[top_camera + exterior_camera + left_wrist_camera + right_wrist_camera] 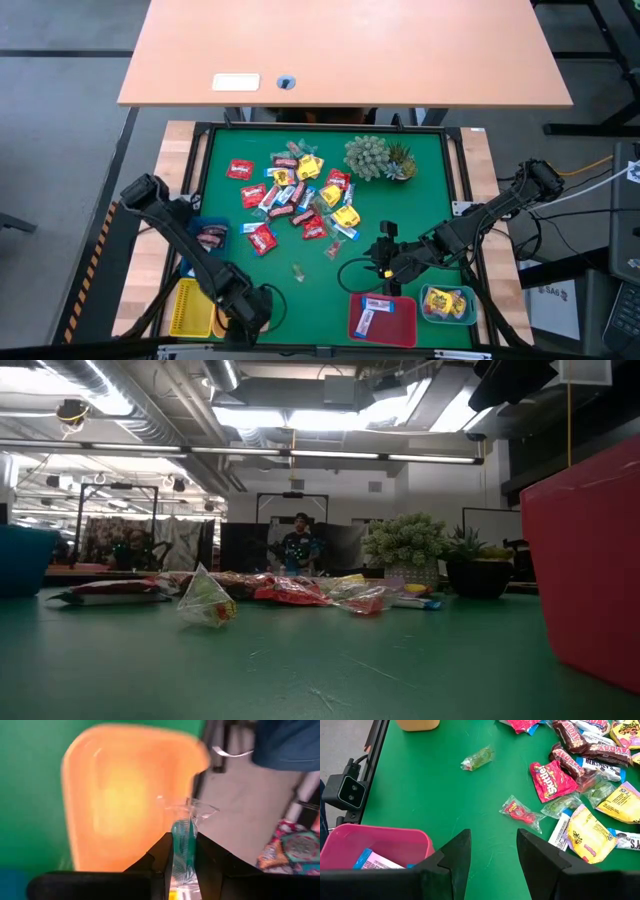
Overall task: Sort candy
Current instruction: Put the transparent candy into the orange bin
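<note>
My left gripper [183, 839] is shut on a small clear-wrapped candy with a blue-green middle [182, 851]. It hangs over the near edge of the orange tray [120, 795], at the table's near left [243, 316]. The candy pile [300, 192] lies on the green mat in the middle. One clear-wrapped piece [298, 270] lies apart, nearer the front [207, 600]. My right gripper [492, 840] stands open above the mat, right of centre [382, 262], with nothing between its fingers. My left gripper pinches the candy's middle [181, 862] between its two fingers, pointing steeply down. The wrapper's crinkled clear end [192, 810] sticks out past the fingertips. The candy is lifted clear, over the orange tray.
A blue tray [210, 235] at the left holds dark-wrapped candy. A red tray [383, 320] at the front holds two blue-and-white pieces. A teal tray [448, 304] to its right holds yellow ones. A spiky green plant [378, 158] stands at the back right of the mat.
</note>
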### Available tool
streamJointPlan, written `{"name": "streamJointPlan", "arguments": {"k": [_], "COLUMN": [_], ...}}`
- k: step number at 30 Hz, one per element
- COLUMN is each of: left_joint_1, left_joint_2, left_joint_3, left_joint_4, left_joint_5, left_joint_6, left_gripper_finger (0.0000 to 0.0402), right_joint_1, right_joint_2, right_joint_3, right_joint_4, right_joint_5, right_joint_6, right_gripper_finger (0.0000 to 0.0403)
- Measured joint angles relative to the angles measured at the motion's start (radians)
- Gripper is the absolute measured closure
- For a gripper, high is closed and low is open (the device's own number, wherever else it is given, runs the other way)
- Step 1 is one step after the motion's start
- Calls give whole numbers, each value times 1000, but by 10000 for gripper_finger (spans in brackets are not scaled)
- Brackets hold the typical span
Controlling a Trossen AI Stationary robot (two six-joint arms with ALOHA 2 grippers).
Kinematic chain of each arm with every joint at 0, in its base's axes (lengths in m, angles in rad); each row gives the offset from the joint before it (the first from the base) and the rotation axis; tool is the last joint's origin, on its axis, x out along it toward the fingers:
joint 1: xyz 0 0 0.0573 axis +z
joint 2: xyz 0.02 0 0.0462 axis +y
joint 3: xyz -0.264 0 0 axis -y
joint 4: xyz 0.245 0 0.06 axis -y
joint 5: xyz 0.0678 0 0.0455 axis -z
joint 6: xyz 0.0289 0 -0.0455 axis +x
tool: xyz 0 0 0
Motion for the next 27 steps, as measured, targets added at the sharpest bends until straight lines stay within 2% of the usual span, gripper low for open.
{"name": "streamJointPlan", "arguments": {"k": [7,11,18,23,27], "left_joint_1": [-18,-19,-18,-19,-10], "left_joint_2": [0,0,0,0,0], "left_joint_3": [0,0,0,0,0], "left_joint_4": [-63,-63,-48,75,219], "left_joint_5": [-43,-62,-160,-324,-523], "left_joint_6": [-117,-119,-110,-25,149], "left_gripper_finger": [337,318,276,266,267], "right_joint_1": [0,0,0,0,0], "right_joint_2": [0,0,0,0,0], "right_joint_3": [0,0,0,0,0], "right_joint_4": [0,0,0,0,0], "right_joint_5": [0,0,0,0,0], "right_joint_6": [0,0,0,0,0], "right_gripper_finger": [244,244,244,244,244]}}
